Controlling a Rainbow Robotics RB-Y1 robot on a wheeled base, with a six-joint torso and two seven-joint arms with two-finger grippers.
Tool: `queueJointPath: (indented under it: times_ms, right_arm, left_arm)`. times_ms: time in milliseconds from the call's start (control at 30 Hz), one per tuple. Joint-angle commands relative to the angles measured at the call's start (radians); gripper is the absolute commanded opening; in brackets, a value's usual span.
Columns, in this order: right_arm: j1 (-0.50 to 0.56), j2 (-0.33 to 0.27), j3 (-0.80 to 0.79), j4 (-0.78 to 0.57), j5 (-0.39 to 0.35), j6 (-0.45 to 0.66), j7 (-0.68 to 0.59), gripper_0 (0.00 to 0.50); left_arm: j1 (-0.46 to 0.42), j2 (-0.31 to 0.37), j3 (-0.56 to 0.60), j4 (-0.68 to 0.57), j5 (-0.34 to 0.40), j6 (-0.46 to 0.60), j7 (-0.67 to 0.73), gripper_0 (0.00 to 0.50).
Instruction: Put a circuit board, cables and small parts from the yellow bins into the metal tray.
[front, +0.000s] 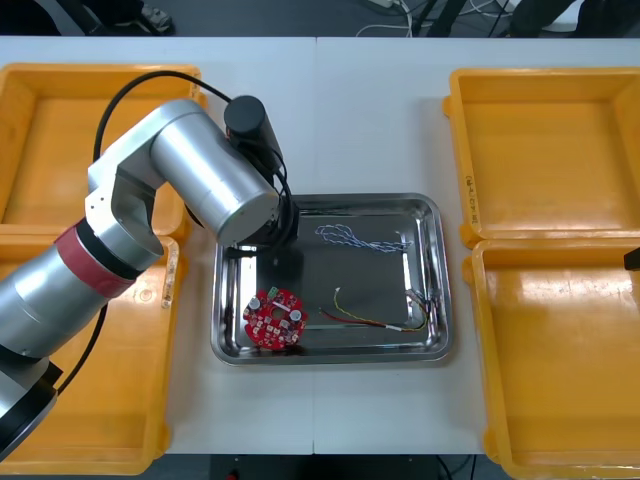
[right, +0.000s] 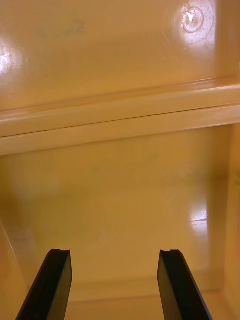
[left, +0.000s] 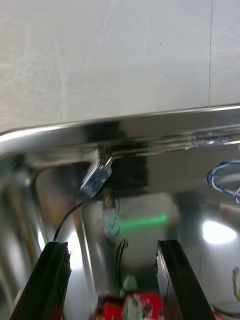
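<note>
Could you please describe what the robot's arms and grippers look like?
The left arm, over the shiny metal tray, is built of silver cylinders with a dark red band, a black joint cap and a black cable looping alongside. The left gripper and the right gripper, which is over a yellow bin, both have flat black fingers.

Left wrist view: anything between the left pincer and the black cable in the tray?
Nothing visible. The left pincer is open over the metal tray; the black cable lies just beyond its fingers at the tray's wall, bare tray floor between. The red circuit board sits nearer the wrist, out of the line.
</note>
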Motion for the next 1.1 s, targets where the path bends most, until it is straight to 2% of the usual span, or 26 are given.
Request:
queueJointPath:
  times_ms: [33,333,600,767,933,1100]
  right_arm:
    - [0.034,-0.051,-0.003,0.001,0.005,-0.029,0.033,0.5]
    - [0.071,-0.045,-0.002,0.001,0.006,-0.075,0.035,0.5]
    - [0.082,-0.041,-0.003,0.0,0.009,-0.078,0.036,0.5]
    - [0.082,-0.039,-0.003,0.001,0.008,-0.078,0.035,0.5]
    - [0.082,-0.039,-0.002,0.0,0.009,-0.07,0.038,0.5]
    - [0.082,-0.039,-0.002,0.0,0.015,-0.079,0.038,0.5]
  left_arm:
    - [-0.013,0.04,0.113,-0.111,0.054,0.102,-0.095,0.5]
    - [-0.015,0.095,0.256,-0.212,0.145,0.246,-0.131,0.5]
    - [-0.003,0.138,0.366,-0.226,0.169,0.325,-0.246,0.5]
    - [0.045,0.17,0.434,-0.25,0.164,0.325,-0.301,0.5]
    - [0.132,0.23,0.515,-0.289,0.168,0.325,-0.382,0.5]
    - [0.192,0.256,0.584,-0.307,0.178,0.325,-0.402,0.5]
